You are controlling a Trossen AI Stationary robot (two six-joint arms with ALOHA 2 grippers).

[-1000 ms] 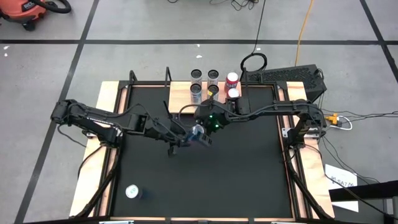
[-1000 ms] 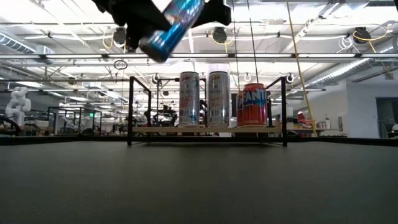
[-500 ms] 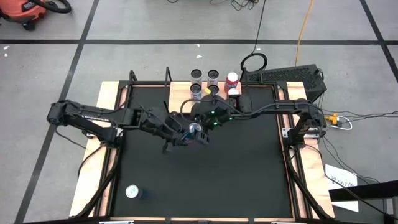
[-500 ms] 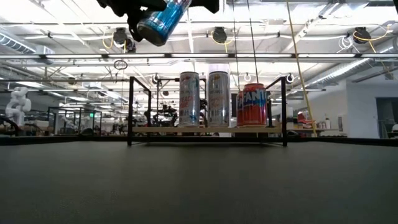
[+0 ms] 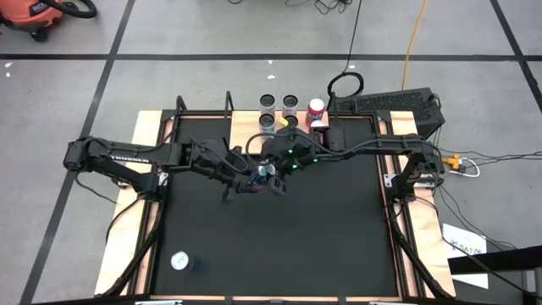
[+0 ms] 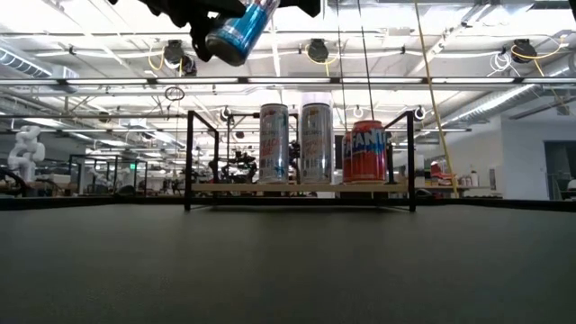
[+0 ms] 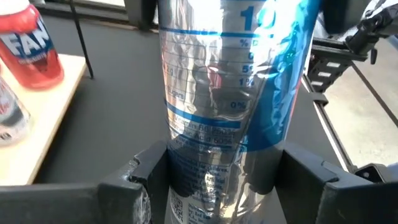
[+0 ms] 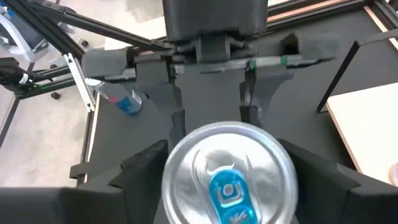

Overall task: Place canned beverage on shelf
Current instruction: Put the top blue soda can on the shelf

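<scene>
A grey concrete floor (image 5: 212, 34) crossed by dark tape lines (image 5: 254, 58) surrounds the work table. An orange shop vacuum (image 5: 38, 13) sits in the far left corner, and a yellow cable (image 5: 412, 42) trails across the floor. From table height, a large industrial hall with white ceiling beams (image 6: 468, 83), hanging lamps (image 6: 317, 49) and distant metal racks (image 6: 99, 171) appears.

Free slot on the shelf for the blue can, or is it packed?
The shelf is bare at its left end, between the left frame rail and the two silver cans. From there to the right end it is crowded: silver cans, then the red cans. Both grippers crowd the blue can above the mat.
</scene>
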